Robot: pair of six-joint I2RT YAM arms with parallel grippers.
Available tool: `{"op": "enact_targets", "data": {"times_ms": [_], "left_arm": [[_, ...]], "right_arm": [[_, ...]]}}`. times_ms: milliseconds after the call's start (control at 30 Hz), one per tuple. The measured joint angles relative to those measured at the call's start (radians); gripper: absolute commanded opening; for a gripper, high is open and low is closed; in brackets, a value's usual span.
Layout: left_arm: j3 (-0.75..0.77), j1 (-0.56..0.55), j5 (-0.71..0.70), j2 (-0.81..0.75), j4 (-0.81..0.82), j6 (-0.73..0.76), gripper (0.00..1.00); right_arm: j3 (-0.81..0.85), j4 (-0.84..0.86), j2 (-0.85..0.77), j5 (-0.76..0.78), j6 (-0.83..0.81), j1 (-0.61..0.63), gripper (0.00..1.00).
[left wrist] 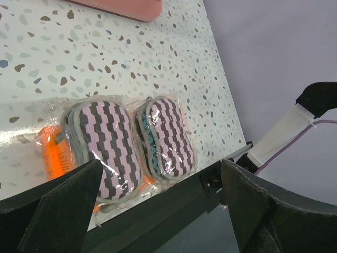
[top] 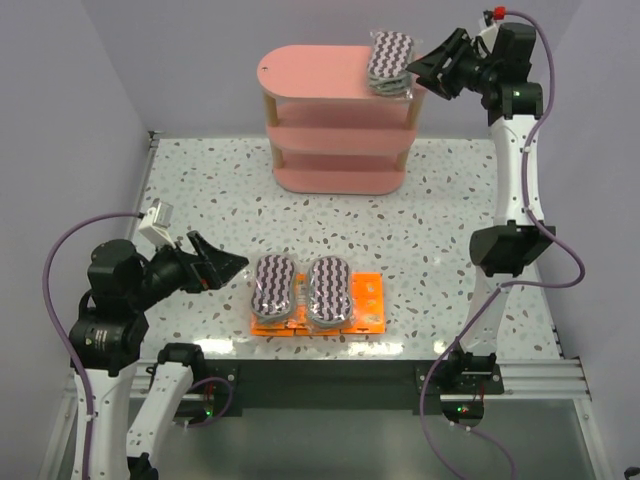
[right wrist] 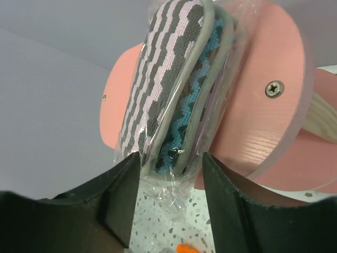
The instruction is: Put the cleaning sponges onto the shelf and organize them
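The zigzag pack is lying on the top board of the shelf, at the board's 3 o'clock end, close to the rounded rim and seemingly reaching a little past it. The right gripper is hovering just beside it at 3 o'clock. Its jaws are standing apart, straddling the pack's near end and the loose wrap there without visibly pinching either.

The likeliest trouble is the crinkled clear film snagging on a finger. If the arm is pulling back while the wrap is catching, the pack may be dragged off the rim. The glossy film is also resting on a smooth pink board, so a small nudge could set it sliding.

The pack is looking soft and layered: an oblong with rounded ends, lilac-and-dark zigzag cloth over a teal zigzag layer, with grey edging. The shelf boards are oval, joined by pale wooden posts.

At 6 o'clock on the speckled surface, two more zigzag packs are lying side by side on flat orange packets. The left gripper is waiting at their 9 o'clock, jaws wide apart and holding nothing.
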Motion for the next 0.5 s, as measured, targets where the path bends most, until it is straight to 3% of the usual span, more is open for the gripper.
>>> {"op": "enact_targets", "data": {"times_ms": [133,233,367,500], "left_arm": [[-0.003,0.000,0.000,0.000,0.000,0.000,1.00],[-0.003,0.000,0.000,-0.001,0.000,-0.001,1.00],[-0.003,0.000,0.000,-0.006,0.000,-0.002,1.00],[-0.007,0.000,-0.021,-0.010,-0.002,-0.002,1.00]], "right_arm": [[0.000,0.026,0.000,0.002,0.019,-0.014,0.71],[-0.001,0.061,-0.006,0.016,0.043,-0.029,0.75],[-0.060,0.070,-0.071,0.038,0.052,-0.055,0.75],[-0.231,0.023,-0.258,0.050,0.000,-0.064,0.76]]}}
